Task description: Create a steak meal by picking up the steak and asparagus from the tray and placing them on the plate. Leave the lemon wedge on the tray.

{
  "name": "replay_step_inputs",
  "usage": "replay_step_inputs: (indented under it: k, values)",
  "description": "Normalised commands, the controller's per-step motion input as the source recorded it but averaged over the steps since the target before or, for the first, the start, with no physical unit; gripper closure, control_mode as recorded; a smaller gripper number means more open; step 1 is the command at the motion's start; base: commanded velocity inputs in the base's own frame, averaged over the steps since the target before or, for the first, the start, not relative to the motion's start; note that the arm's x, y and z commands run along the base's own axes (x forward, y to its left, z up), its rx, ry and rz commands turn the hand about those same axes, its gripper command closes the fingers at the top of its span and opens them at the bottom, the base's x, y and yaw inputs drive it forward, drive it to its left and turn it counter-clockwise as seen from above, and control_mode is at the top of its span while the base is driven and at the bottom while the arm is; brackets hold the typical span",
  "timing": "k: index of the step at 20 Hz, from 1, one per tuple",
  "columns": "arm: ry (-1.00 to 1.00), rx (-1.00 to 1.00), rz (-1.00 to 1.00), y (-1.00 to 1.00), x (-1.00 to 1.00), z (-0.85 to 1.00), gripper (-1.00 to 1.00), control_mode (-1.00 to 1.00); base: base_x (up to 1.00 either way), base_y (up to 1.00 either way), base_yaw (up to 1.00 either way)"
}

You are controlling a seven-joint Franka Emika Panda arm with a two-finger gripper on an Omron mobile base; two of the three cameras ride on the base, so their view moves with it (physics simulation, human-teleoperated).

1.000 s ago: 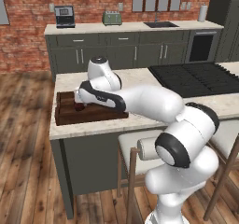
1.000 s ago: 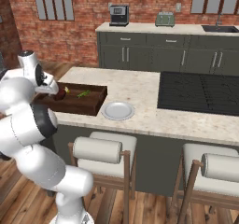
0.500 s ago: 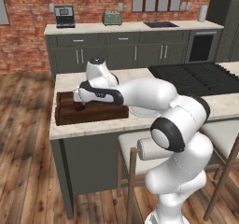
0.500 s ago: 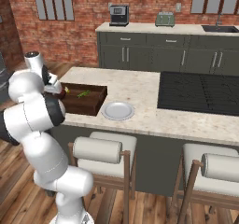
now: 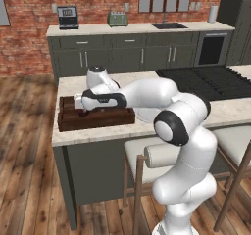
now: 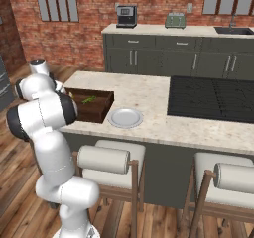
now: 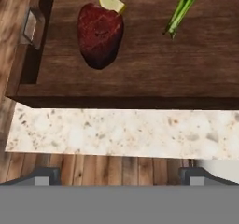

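The dark wooden tray (image 7: 140,69) lies on the island counter. On it, the reddish-brown steak (image 7: 99,34) touches the pale yellow lemon wedge (image 7: 111,1) at its far edge. The thin green asparagus (image 7: 179,10) lies apart to the right. My gripper (image 7: 119,177) is open, its fingertips (image 7: 44,176) wide apart, hovering over the counter's front edge just short of the tray. In the left base view the gripper (image 5: 79,105) hangs over the tray's (image 5: 95,117) left end. The white plate (image 6: 125,117) sits empty right of the tray (image 6: 94,108).
The speckled counter (image 7: 121,129) ends in a front edge with wood floor below. A metal handle (image 7: 31,24) is on the tray's left end. A black cooktop (image 6: 213,98) lies to the right of the plate, and two stools (image 6: 111,160) stand in front of the island.
The arm's elbow has swung round while the hand stayed over the tray's left end and sank slightly. The jaws have stayed open and the food has not moved.
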Motion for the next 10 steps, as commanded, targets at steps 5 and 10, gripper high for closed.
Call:
replay_step_inputs:
  k: [5,10]
  values:
    - [0.0,0.0,0.0,0.07,0.38,-0.17,-1.0,-1.0,0.0,0.0,0.0]
    - [0.0,0.0,0.0,0.11,0.36,-0.17,-1.0,-1.0,0.0,0.0,0.0]
